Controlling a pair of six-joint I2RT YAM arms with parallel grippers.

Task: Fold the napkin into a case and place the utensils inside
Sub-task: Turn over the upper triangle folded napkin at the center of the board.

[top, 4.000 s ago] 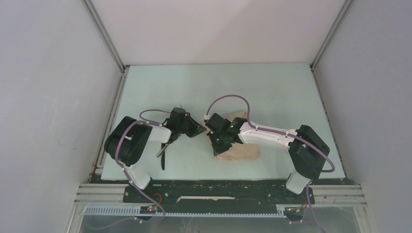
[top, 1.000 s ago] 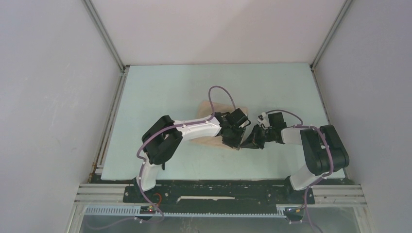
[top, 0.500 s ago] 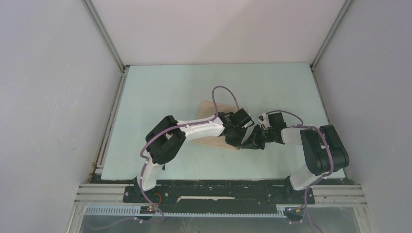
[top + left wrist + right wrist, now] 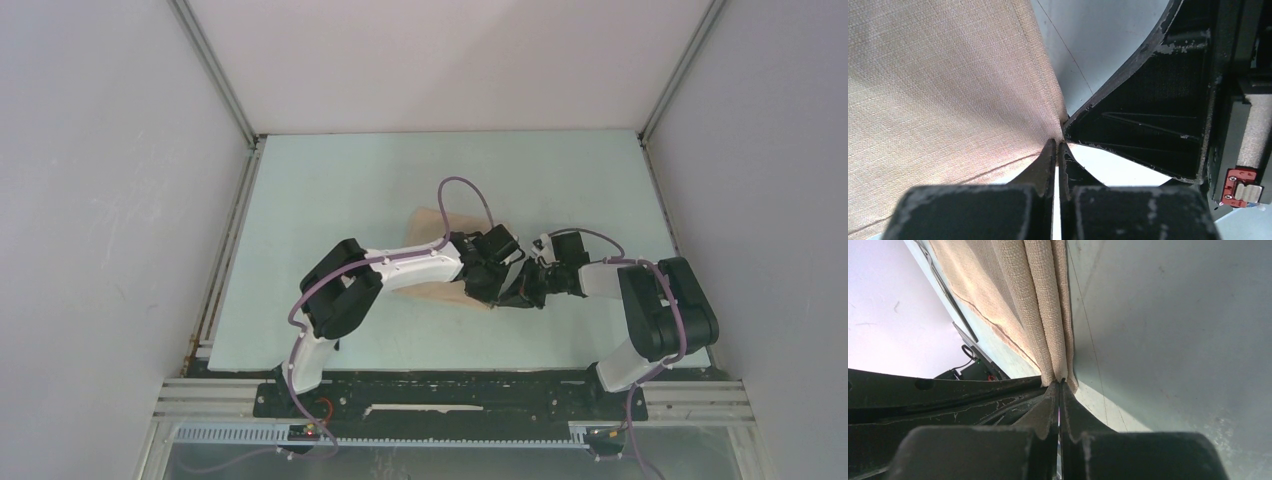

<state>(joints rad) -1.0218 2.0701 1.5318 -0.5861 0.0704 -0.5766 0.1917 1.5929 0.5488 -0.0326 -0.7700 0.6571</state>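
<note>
Beige cloth shows only in patches from above, because my left arm (image 4: 400, 268) now stretches from its base toward 2 o'clock and lies right across the napkin (image 4: 428, 218). Four seconds ago that arm was curled up at the left side of the table (image 4: 330, 180) and the cloth lay nearer the front edge, under my right arm. Now the napkin sits about mid-table, its far-left corner poking out at 11 o'clock of my left forearm.

At the napkin's 4 o'clock corner my left gripper (image 4: 1057, 145) is pressed fully together. A second ago its jaws stood apart. In the left wrist view the weave draws into a point and runs straight in between the tips, so it has the cloth pinched.

Just to the right, almost touching it, my right gripper (image 4: 1060, 385) is also clamped tight. Several folded layers of the same cloth run side by side into its tips, and the edge lifts slightly off the pale green surface. Whether anything lies between those layers I cannot tell.

My right arm (image 4: 655, 305) sits folded back at the right and reaches toward 9 o'clock, where earlier it extended over the cloth.
</note>
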